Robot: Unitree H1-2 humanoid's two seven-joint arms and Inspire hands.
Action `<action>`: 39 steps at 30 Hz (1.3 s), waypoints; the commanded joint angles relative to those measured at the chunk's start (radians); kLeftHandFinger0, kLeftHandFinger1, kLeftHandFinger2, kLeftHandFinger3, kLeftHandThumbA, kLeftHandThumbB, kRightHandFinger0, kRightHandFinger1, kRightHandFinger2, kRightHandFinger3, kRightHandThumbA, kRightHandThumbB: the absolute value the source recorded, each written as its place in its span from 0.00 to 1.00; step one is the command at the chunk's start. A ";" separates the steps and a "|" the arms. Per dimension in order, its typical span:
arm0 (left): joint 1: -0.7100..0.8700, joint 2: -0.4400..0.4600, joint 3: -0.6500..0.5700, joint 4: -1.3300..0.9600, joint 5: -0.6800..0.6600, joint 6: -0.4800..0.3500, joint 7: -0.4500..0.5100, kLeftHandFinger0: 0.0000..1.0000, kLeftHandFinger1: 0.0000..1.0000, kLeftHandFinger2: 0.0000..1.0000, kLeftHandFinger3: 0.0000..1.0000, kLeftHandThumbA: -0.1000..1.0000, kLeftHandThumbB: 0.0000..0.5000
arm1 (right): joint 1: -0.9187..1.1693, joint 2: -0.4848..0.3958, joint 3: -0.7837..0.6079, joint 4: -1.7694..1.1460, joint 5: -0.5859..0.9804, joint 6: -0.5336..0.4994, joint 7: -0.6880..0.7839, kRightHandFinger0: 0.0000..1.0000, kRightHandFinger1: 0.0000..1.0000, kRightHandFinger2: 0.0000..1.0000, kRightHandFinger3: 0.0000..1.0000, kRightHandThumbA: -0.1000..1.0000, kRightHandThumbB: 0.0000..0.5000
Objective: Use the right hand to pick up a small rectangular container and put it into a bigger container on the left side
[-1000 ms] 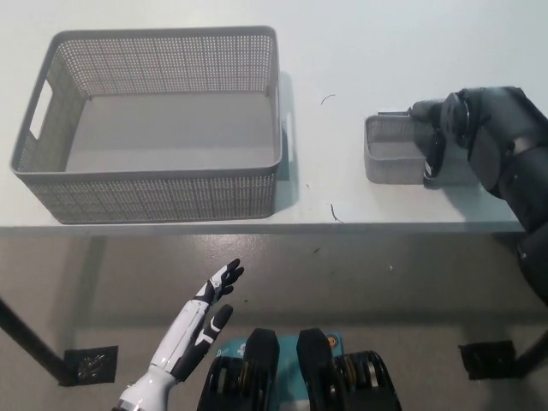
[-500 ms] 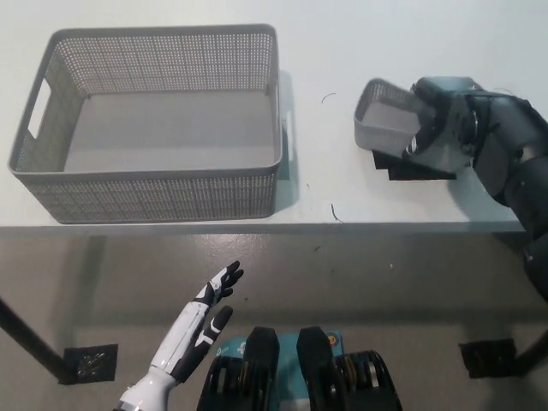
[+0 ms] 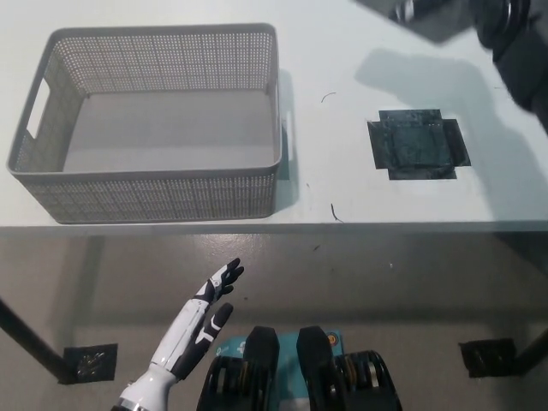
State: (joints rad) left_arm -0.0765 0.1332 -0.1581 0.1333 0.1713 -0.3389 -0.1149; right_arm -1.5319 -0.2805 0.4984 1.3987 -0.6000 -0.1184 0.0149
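Observation:
The big grey mesh basket [image 3: 145, 184] stands on the left of the white table [image 3: 342, 201] with nothing inside. My black right arm [image 3: 514, 38] has risen to the top right corner. Only a blurred grey sliver of the small rectangular container [image 3: 437, 21] shows there at the picture's top edge, held up off the table; the hand itself is mostly cut off. My white left hand [image 3: 210, 304] rests below the table's front edge at lower left, its fingers spread and holding nothing.
A dark cross-shaped patch [image 3: 417, 147] lies on the table where the small container stood. The lifted container's shadow [image 3: 428, 73] falls just beyond it. A short dark thread [image 3: 336, 214] lies near the front edge.
My right hand has lifted the small container off the table and up toward the picture's top edge, uncovering the dark patch beneath. The left hand and the big basket have not moved.

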 commanded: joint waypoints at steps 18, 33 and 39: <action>-0.008 0.007 -0.013 -0.021 -0.002 -0.025 -0.015 1.00 1.00 1.00 1.00 1.00 0.60 | -0.257 0.357 -0.008 -0.013 -0.002 -0.048 -0.104 0.00 0.30 0.64 0.66 0.00 0.46; -0.016 0.023 -0.013 -0.036 -0.012 -0.009 -0.042 1.00 1.00 1.00 1.00 1.00 0.63 | -0.220 0.485 0.041 0.064 -0.004 0.183 0.130 1.00 1.00 1.00 1.00 0.51 0.81; -0.025 0.033 -0.017 -0.042 0.001 -0.008 -0.049 1.00 1.00 1.00 1.00 1.00 0.62 | -0.224 0.470 0.070 0.064 -0.018 0.205 0.232 1.00 1.00 1.00 1.00 0.81 1.00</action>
State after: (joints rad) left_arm -0.0782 0.1481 -0.1654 0.1279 0.1693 -0.3388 -0.1415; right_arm -1.6927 0.2037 0.5558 1.4699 -0.6151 0.0282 0.1325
